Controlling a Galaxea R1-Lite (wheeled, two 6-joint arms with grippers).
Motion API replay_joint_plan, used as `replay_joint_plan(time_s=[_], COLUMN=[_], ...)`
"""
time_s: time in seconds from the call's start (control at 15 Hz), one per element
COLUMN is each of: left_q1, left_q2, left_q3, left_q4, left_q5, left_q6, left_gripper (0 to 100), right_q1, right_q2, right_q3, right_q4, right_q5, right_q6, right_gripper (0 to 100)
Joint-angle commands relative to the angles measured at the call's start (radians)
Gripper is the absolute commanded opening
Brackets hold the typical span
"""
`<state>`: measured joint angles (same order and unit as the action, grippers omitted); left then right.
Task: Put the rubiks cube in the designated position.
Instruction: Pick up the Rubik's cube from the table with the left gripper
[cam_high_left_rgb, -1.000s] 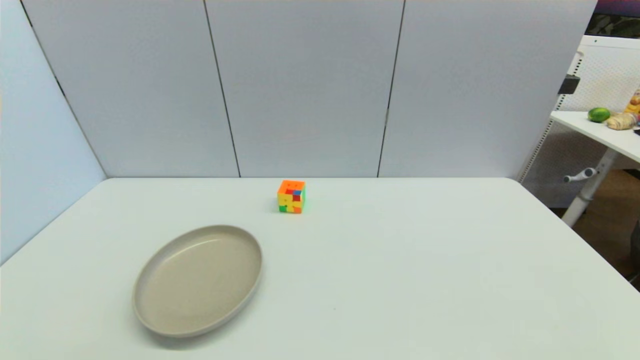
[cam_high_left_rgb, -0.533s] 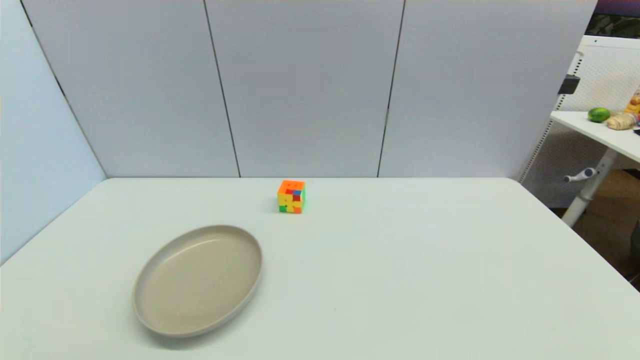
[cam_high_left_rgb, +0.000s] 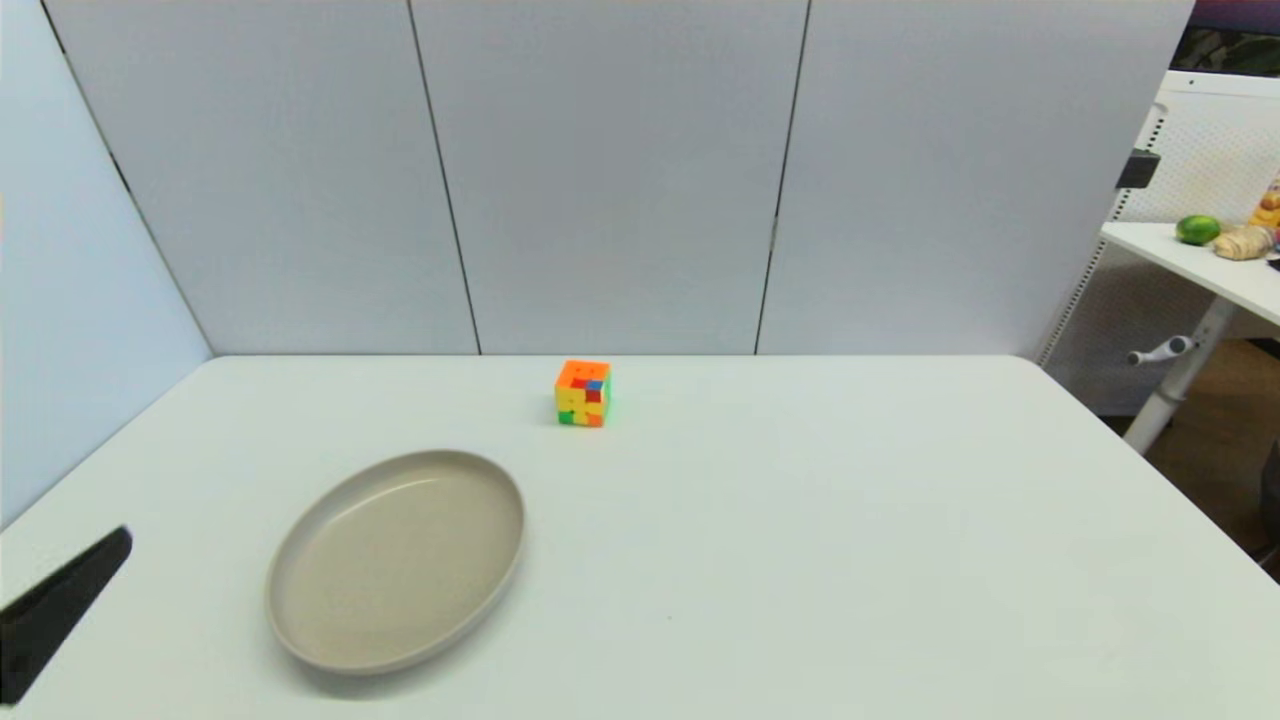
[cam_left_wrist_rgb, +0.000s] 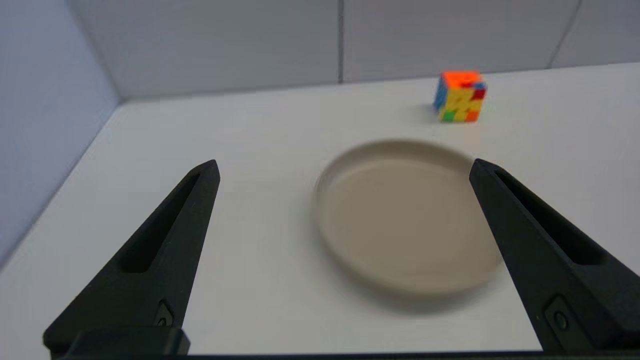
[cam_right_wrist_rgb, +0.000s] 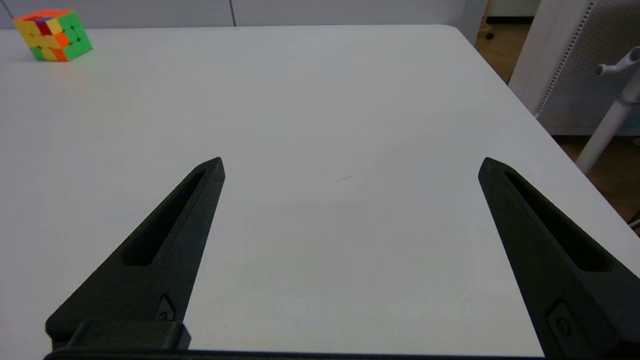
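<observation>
The rubiks cube (cam_high_left_rgb: 583, 393) stands alone on the white table near the back wall, orange face up; it also shows in the left wrist view (cam_left_wrist_rgb: 460, 96) and the right wrist view (cam_right_wrist_rgb: 52, 34). My left gripper (cam_left_wrist_rgb: 344, 162) is open and empty, well above the table's front left, with the beige plate between it and the cube. One of its black fingers (cam_high_left_rgb: 60, 605) pokes in at the head view's left edge. My right gripper (cam_right_wrist_rgb: 352, 160) is open and empty over bare table at the front right, outside the head view. No mark shows the designated position.
A beige oval plate (cam_high_left_rgb: 395, 560), also in the left wrist view (cam_left_wrist_rgb: 405, 215), lies empty at the front left. Grey panels (cam_high_left_rgb: 600, 180) wall the table's back and left. The table's right edge (cam_high_left_rgb: 1150, 470) drops off toward a second desk (cam_high_left_rgb: 1200, 260).
A black finger of my left gripper has come into the head view at the lower left. The cube and the plate have not moved.
</observation>
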<state>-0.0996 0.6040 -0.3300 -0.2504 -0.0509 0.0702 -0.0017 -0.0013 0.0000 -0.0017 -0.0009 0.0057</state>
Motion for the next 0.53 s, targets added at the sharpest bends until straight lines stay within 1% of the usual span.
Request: replay_joint_plan(time_s=[0.07,0.27,0.4,0.53], left_q1=[-0.149,-0.150,-0.157,-0.196], left_q2=[0.632,0.862,1.017,1.126], left_q3=[-0.439,-0.621,-0.776,-0.903], left_q4=[-0.081,0.008,0.108,0.184], left_q5=[-0.185,-0.293,-0.356,-0.359], left_q6=[0.117,0.204,0.250,0.246], left_gripper=[100,100,100,100], right_q1=[0.000,0.000,0.000,0.000], right_q2=[0.001,0.001,0.001,0.001], right_q3=[0.000,0.000,0.000,0.000], right_q4=[0.000,0.000,0.000,0.000], right_q5=[0.001,-0.001,-0.001,-0.001], right_q6=[0.000,0.000,0.000,0.000], right_gripper=[100,100,100,100])
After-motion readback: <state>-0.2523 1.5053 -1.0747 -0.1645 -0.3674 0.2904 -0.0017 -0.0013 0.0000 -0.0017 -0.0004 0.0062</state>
